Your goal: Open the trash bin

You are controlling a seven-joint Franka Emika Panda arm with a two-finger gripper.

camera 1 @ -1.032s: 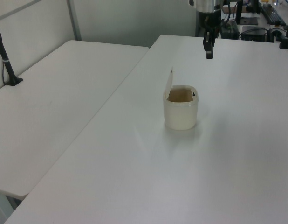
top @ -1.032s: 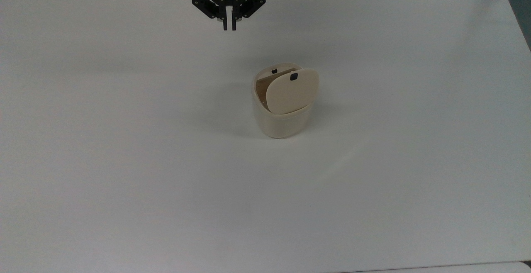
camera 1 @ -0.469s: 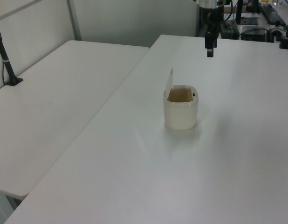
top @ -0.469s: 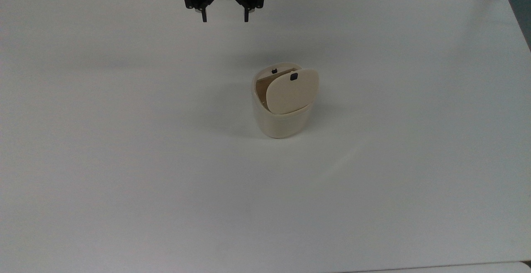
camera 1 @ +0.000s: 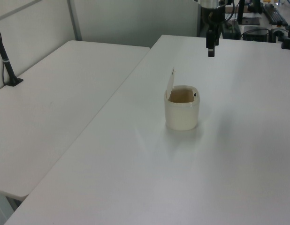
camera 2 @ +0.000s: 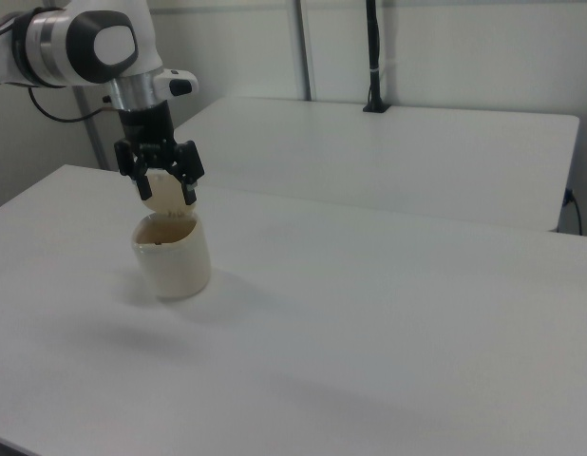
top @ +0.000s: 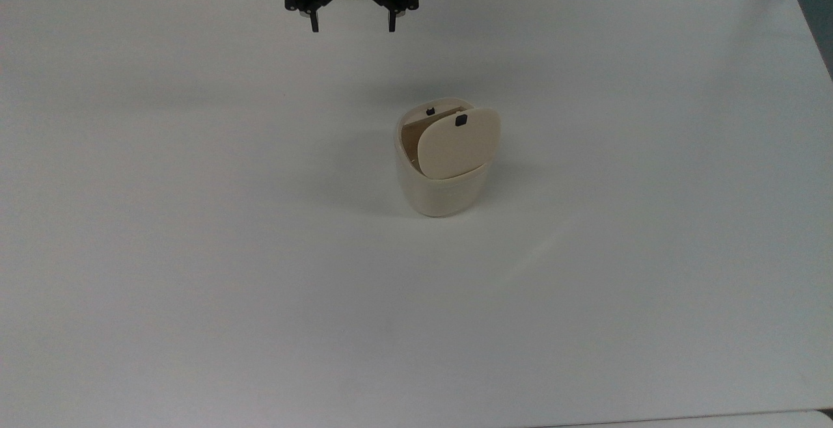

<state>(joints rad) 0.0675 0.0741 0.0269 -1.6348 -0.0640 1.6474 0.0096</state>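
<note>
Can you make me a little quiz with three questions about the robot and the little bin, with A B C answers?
1. Where is the gripper in the top view?
A. inside the bin
B. near the table's far edge, above the bin in the picture
C. at the bottom edge

2. What colour is the bin?
A. cream
B. red
C. blue

3. How is the lid?
A. shut flat
B. lying on the table
C. standing up, bin open

Answers:
1 B: it hangs at the top of the picture, apart from the bin.
2 A: tub and lid are cream-beige.
3 C: the left view shows the lid upright and the inside bare.
</note>
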